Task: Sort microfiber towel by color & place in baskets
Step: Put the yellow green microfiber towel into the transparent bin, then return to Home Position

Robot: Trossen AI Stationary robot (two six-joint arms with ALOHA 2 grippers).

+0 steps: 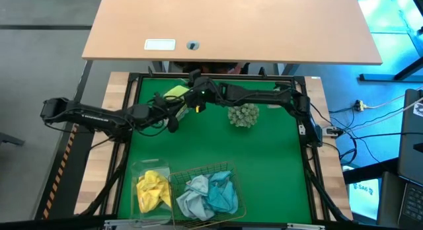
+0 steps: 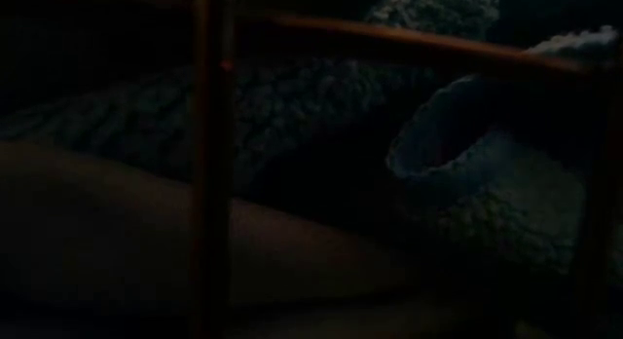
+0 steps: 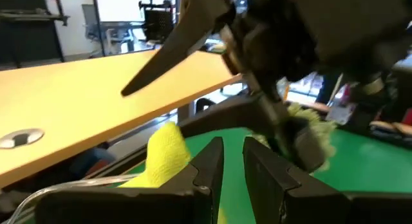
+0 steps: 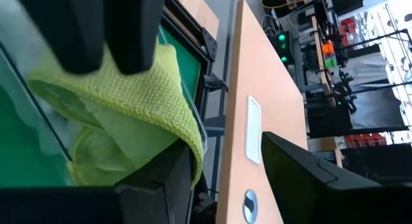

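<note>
My left fingers (image 3: 233,179) nearly together, empty; right fingers (image 1: 196,108) apart by pale yellow-green cloth (image 1: 176,92) at 12 o'clock; next leave it in the tub and back away.

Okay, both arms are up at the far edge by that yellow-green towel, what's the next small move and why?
Probably leave the yellow-green towel in the far clear tub and back away with the right gripper, whose fingers hang right over it. The bright yellow towel already sits in the near tub and the blue ones in the wire basket. The left gripper moves alongside, nearly closed and empty.
</note>
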